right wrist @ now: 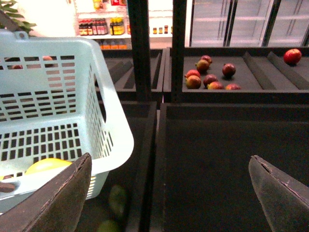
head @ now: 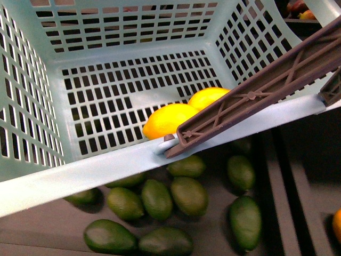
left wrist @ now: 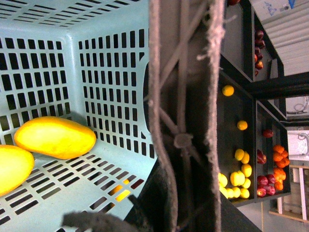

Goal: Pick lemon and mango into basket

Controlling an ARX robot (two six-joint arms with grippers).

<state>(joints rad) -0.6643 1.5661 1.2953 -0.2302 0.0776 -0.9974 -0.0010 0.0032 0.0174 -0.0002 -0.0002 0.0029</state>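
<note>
Two yellow fruits lie side by side on the slotted floor of the basket [head: 32,186], against its near wall: the mango [head: 168,120], the longer orange-yellow piece, and the lemon [head: 206,97], rounder and brighter, touching or nearly touching it behind. Both sit low and settled, so the task reads as complete or all but complete. Brown handle [head: 256,98]: folded down across the near rim, partly covering the fruit in the front view. Basket position: raised and tilted above a dark shelf bin holding about a dozen dark green fruits [head: 189,194], apparently carried there to be close to the produce. Left end effector: its wrist view is filled by the handle and frayed padding at very close range, which suggests it is carrying the basket by the handle, but its fingers are not visible and its state cannot be told. Right end effector [right wrist: 171,193]: spread wide, holding nothing, poised over an empty dark bin just beside the basket. Background: red fruits [right wrist: 210,77] on a farther shelf.
</note>
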